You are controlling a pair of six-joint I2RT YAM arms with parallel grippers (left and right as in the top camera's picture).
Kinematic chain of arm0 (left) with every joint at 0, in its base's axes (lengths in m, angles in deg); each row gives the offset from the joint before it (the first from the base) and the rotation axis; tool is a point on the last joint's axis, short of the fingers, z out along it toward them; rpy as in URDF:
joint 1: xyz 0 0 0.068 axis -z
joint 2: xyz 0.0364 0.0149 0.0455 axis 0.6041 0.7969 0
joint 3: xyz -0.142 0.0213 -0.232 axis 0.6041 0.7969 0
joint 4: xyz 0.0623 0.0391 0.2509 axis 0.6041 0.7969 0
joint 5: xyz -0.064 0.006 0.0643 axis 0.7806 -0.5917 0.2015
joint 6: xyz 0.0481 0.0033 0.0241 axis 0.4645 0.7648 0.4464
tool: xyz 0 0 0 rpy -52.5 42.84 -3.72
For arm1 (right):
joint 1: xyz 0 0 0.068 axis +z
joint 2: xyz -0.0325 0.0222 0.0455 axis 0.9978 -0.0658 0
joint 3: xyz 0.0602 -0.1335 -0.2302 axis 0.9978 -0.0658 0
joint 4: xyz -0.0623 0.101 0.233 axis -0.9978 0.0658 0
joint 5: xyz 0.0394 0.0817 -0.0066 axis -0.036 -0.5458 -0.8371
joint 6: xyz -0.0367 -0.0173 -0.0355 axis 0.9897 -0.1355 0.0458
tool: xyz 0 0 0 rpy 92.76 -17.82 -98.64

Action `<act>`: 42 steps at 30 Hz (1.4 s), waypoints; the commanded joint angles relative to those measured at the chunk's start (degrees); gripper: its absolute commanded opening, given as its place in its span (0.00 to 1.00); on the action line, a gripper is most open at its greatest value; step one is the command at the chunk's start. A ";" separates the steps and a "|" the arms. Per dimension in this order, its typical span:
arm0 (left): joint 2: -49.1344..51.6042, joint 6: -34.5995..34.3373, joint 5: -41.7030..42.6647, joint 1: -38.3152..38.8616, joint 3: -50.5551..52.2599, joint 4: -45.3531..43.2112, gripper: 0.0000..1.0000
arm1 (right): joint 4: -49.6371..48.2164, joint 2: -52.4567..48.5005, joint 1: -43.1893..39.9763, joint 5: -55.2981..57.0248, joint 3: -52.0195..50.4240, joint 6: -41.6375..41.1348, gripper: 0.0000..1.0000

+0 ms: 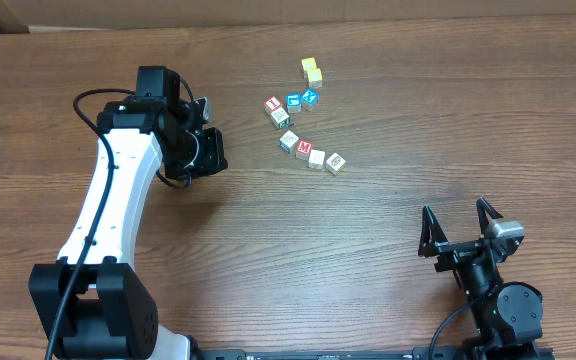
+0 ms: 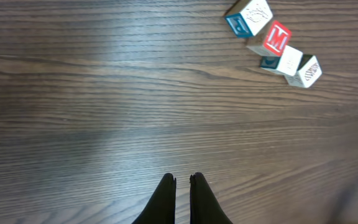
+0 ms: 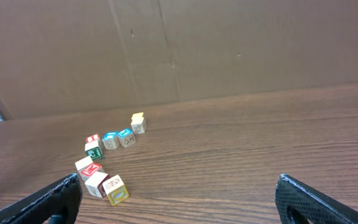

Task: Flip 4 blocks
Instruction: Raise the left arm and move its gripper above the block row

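L to R. Black two-finger left gripper (image 1: 206, 150): fingers clenched together, empty, over brown wood-grain table (image 1: 368, 260), left of centre. Several small pale-wood letter blocks (image 1: 305, 150): four in touching diagonal row w/ one red-M face up, mid-table toward far edge, right of left gripper, apart from it. Black right gripper (image 1: 455, 208): fingers spread wide, nothing btwn, near front-right corner.

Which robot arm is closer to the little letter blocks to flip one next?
Left, probably. The left tool, shut, is nearer the blocks, with the red M block in its camera's view. The right tool stands open, farther off.
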 commanded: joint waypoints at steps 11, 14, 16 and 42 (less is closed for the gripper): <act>-0.02 0.00 -1.49 0.48 -0.48 -0.31 0.04 | -0.33 0.52 -0.15 -0.33 -0.61 0.22 1.00; -0.02 0.00 -1.49 0.48 -0.48 -0.46 0.09 | -0.33 0.52 -0.15 -0.33 -0.61 0.22 1.00; -0.02 0.00 -1.46 0.48 -0.48 -0.44 0.09 | -0.33 0.52 -0.15 -0.33 -0.61 0.22 1.00; -0.02 0.46 -1.46 0.48 -0.48 0.20 0.05 | -4.55 0.52 -0.15 -0.35 -0.61 0.17 1.00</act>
